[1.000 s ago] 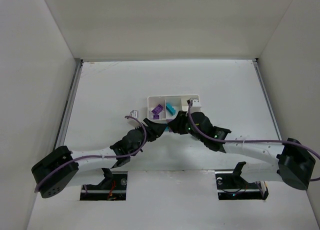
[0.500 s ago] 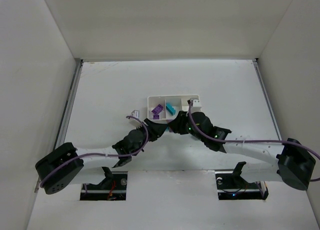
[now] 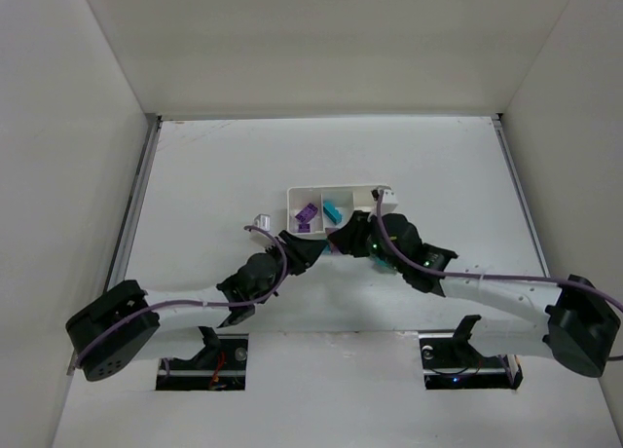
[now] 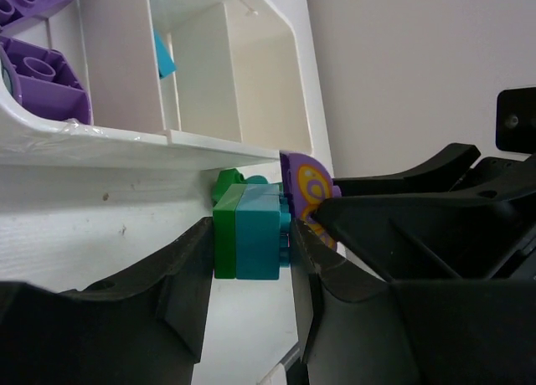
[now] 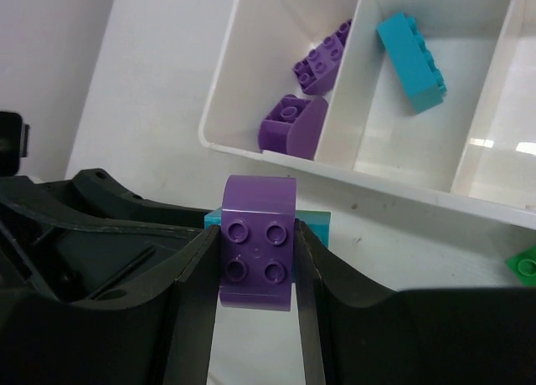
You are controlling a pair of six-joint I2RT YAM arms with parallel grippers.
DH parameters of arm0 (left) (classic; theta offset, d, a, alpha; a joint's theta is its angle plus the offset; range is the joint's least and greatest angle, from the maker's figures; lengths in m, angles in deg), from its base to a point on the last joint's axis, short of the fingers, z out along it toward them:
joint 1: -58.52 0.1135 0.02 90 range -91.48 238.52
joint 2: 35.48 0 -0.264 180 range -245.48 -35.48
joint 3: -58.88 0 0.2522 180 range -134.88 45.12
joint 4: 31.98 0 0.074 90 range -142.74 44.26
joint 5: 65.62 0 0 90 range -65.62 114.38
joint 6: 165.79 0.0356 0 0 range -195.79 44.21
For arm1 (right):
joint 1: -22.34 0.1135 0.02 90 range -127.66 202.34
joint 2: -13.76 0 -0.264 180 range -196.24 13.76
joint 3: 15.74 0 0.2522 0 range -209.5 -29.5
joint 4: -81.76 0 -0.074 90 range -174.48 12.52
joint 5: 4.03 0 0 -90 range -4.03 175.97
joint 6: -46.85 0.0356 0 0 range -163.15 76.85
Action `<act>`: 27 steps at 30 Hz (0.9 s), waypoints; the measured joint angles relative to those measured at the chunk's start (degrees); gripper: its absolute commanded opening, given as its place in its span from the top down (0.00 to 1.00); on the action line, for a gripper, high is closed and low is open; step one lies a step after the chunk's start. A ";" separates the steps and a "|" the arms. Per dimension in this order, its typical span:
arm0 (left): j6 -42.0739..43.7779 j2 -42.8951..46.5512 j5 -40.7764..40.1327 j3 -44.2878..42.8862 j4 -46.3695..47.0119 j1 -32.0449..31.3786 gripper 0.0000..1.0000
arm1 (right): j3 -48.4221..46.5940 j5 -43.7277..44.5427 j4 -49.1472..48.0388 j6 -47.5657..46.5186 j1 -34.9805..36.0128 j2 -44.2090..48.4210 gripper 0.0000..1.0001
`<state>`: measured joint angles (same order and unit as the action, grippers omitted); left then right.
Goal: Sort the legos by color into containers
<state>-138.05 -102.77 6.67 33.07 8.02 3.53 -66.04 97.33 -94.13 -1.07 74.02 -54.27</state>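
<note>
Left gripper (image 3: 316, 249) and right gripper (image 3: 347, 242) meet nose to nose at mid-frame in the top view, filling the strip of table (image 3: 214, 166) just below the tray (image 3: 292, 191). The left grips a green-and-cyan stack (image 4: 247, 234), the right a purple brick (image 5: 257, 251) apart from it, and the tray's near wall stands just beyond. Left arm (image 3: 185, 302) and right arm (image 3: 487, 287) slant in from the lower corners, barring the near table. Bare table lies above and to both sides of the tray. Two purple pieces (image 5: 322, 59) and a cyan brick (image 5: 410, 59) occupy the left and middle compartments. A green brick (image 5: 523, 264) lies at the right wrist view's right edge.
</note>
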 measured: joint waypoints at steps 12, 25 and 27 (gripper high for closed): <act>1.88 17.99 0.57 2.23 -11.76 1.42 0.83 | -1.46 -1.62 -0.26 -2.14 -2.45 5.88 0.73; 11.02 40.59 -1.16 -1.70 -37.75 9.94 0.83 | -12.68 -1.75 -2.40 -5.68 -2.93 -14.49 0.73; 12.13 40.85 -1.29 -3.23 -39.41 10.67 0.83 | -14.08 -1.75 -2.89 -5.86 -2.95 -16.94 0.73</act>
<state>-125.92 -61.92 5.38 29.83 -31.39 14.20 -80.11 95.58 -97.02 -6.93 71.07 -71.21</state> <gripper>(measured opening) 0.345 0.424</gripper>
